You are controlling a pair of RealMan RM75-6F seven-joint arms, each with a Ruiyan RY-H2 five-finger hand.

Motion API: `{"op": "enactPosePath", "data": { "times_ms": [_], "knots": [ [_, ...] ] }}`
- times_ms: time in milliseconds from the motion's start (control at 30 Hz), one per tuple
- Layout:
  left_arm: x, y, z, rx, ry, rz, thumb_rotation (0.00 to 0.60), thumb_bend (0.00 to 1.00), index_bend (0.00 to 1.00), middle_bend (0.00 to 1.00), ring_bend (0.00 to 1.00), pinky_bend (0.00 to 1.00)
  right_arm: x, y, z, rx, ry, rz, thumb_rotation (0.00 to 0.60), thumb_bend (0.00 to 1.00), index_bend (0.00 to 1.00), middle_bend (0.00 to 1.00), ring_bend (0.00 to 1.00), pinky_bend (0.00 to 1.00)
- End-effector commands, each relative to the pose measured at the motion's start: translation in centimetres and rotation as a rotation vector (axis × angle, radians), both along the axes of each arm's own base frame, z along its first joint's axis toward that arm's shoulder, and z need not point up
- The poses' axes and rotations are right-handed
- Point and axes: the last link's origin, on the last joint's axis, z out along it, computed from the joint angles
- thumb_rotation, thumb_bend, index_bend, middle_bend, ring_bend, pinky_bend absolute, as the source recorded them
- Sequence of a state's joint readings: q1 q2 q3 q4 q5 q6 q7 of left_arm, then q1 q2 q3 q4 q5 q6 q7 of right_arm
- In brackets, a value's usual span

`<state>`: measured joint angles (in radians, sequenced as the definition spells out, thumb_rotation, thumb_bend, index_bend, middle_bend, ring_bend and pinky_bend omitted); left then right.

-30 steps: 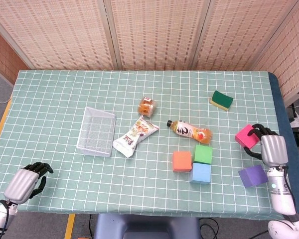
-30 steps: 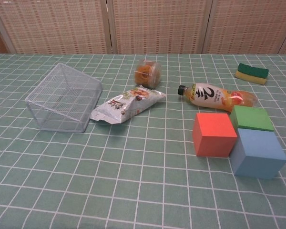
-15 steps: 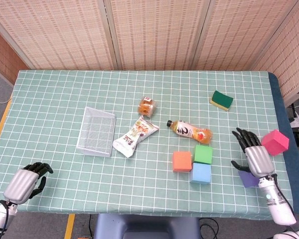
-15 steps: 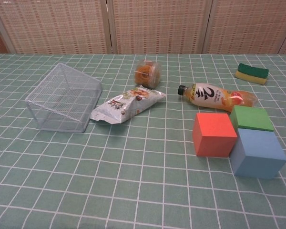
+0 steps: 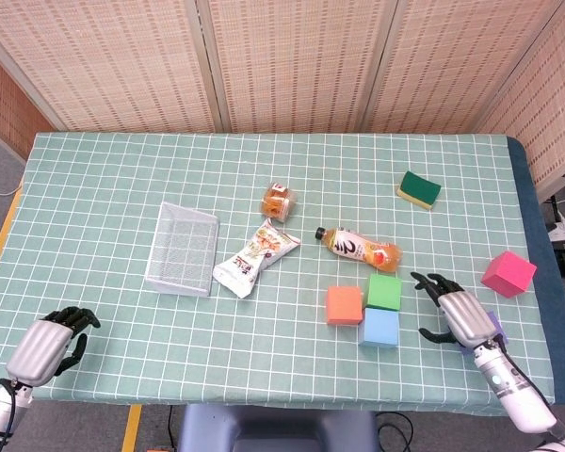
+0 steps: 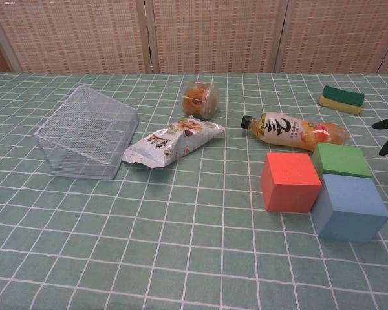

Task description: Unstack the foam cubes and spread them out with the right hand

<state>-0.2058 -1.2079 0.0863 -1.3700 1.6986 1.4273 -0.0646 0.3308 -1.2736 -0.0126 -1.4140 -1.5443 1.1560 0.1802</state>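
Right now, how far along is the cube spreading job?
Partly done: the pink cube sits alone near the table's right edge, and a purple cube shows behind the right hand. That hand is open, empty, and near the cluster. Left: the orange cube, green cube and blue cube, packed together.
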Motion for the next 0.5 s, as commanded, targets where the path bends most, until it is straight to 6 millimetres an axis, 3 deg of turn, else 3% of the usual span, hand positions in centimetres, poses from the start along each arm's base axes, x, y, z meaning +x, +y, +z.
{"op": "enactPosePath", "data": {
  "times_ms": [33,500],
  "knots": [
    [0.0,0.0,0.0,0.0,0.0,0.0,0.6,0.68,0.42,0.35,0.3,0.47,0.5,-0.6,-0.8,0.033,-0.027,0.004,0.6,0.11,0.05,0.24,0.11,0.22],
    [0.0,0.0,0.2,0.007,-0.005,-0.001,0.6,0.68,0.42,0.36,0.3,0.47,1.3,-0.9,-3.0,0.19,-0.118,0.04,0.6,0.1,0.03,0.24,0.11,0.21]
  ]
}}
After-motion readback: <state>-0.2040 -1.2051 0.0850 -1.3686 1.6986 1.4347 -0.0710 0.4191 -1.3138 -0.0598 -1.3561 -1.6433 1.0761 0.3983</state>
